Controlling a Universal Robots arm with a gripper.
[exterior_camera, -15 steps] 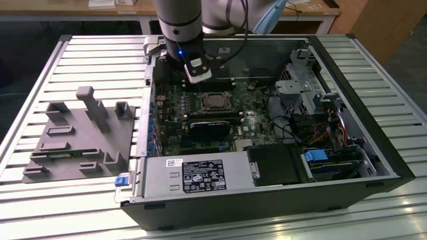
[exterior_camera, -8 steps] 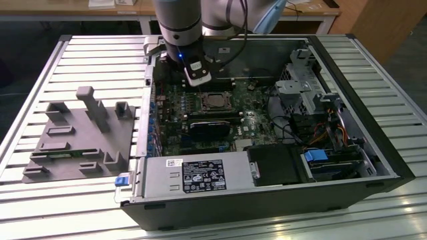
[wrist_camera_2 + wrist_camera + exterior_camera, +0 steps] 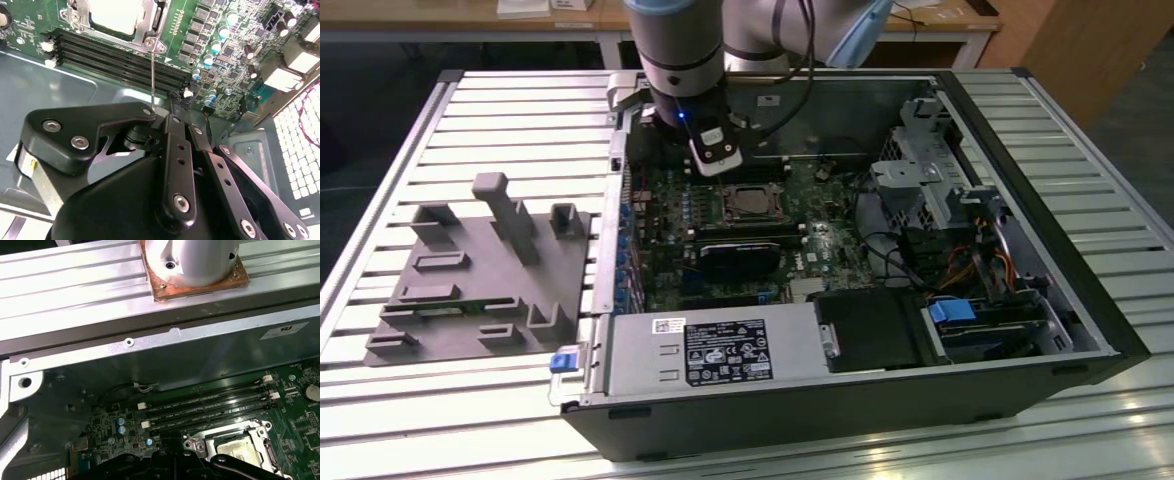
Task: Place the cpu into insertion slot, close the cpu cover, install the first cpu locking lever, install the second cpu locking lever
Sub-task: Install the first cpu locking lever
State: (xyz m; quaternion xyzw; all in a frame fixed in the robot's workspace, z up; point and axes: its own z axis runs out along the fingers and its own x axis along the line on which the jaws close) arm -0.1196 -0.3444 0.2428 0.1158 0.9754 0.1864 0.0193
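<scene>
Exterior view: an open computer case (image 3: 1041, 200) is laid flat on a slatted counter (image 3: 494, 130). The arm is brought down inside the case at 12 o'clock, close to the case's far wall. The tool (image 3: 718, 160) is held low over the board, just at 11 o'clock from the insertion slot (image 3: 726, 200).

Tool state: it is fully shut, and nothing is gripped.

One cpu (image 3: 112, 15) is seated in the slot. One cpu cover (image 3: 80, 17) is seen lying flat around it, with the chip's top showing through the window. One thin locking lever (image 3: 152, 75) is seen in the second wrist view, running from the socket's corner to the tool's front edge; whether they touch cannot be told.

Four memory slots (image 3: 110, 57) are counted between socket and tool. Room is tight there, with the wall just behind.

One black card (image 3: 740, 258) lies at 6 o'clock from the socket. One power supply (image 3: 707, 350) fills the case's 6 o'clock edge. One grey fixture (image 3: 480, 270) rests on the counter at 9 o'clock, apart from the case.
</scene>
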